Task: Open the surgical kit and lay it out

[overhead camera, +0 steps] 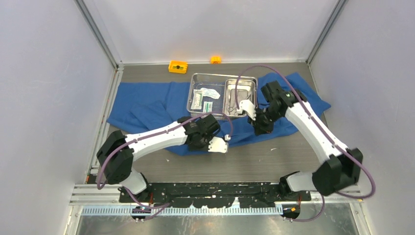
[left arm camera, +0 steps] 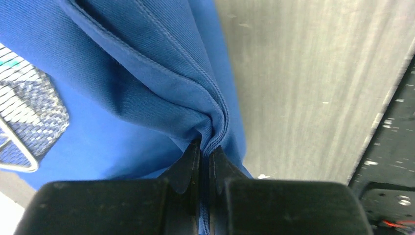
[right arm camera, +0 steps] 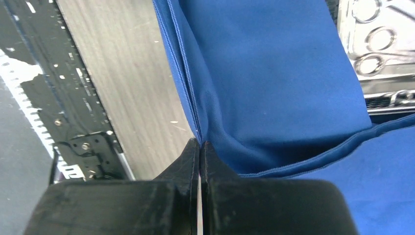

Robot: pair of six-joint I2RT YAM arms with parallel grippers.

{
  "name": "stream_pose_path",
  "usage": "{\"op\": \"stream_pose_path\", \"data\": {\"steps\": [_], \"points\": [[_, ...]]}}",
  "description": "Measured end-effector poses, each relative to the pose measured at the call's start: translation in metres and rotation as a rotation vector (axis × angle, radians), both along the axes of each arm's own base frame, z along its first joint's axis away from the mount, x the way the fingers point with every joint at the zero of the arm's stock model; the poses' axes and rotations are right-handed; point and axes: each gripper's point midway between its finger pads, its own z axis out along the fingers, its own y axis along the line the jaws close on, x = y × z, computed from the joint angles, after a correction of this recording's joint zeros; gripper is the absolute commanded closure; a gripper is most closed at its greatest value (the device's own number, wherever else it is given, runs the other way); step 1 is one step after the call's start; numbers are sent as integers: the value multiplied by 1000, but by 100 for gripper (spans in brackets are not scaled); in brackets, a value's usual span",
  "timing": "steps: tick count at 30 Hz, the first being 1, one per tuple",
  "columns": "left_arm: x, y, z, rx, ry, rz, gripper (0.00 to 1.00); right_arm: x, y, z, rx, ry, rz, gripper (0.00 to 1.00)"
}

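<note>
The blue cloth wrap (overhead camera: 147, 105) lies opened across the table under the steel mesh basket (overhead camera: 222, 75). The basket holds white-green packets (overhead camera: 203, 98) on its left and the smaller solid steel tray (overhead camera: 253, 95) on its right, with ring-handled instruments (right arm camera: 372, 36) in it. My left gripper (overhead camera: 215, 144) is shut on a bunched fold of the cloth (left arm camera: 147, 73) at its near edge, jaw tips (left arm camera: 205, 147) pinching the hem. My right gripper (overhead camera: 253, 117) is shut on the hemmed edge of a cloth flap (right arm camera: 269, 73), tips (right arm camera: 199, 143) just in front of the tray.
Two small orange blocks (overhead camera: 177, 66) (overhead camera: 216, 59) sit at the back edge behind the basket. Grey walls close in both sides and the back. Bare table (overhead camera: 254, 161) runs between the cloth's near edge and the black base rail (overhead camera: 215, 191). The mesh basket's corner shows in the left wrist view (left arm camera: 24, 112).
</note>
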Motion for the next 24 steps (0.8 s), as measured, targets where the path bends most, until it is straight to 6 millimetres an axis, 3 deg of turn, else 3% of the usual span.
{"op": "stream_pose_path", "data": {"steps": [9,11,13,16,19,24], "points": [[-65,-8,0,-8,186,-65,96,-78,-8,-1,80,14,-44,98],[-74,-9,4,-28,225,-73,92,-93,-12,-2,87,22,-48,91],[-84,-10,5,-45,274,-82,86,-103,-15,0,97,22,-53,78],[-95,-4,4,-11,337,-82,80,-110,-21,3,88,0,-81,55],[-105,16,-4,93,391,-50,74,-108,-29,6,64,-38,-142,46],[-98,39,-4,153,388,10,30,-68,-33,12,39,-147,-311,38]]}}
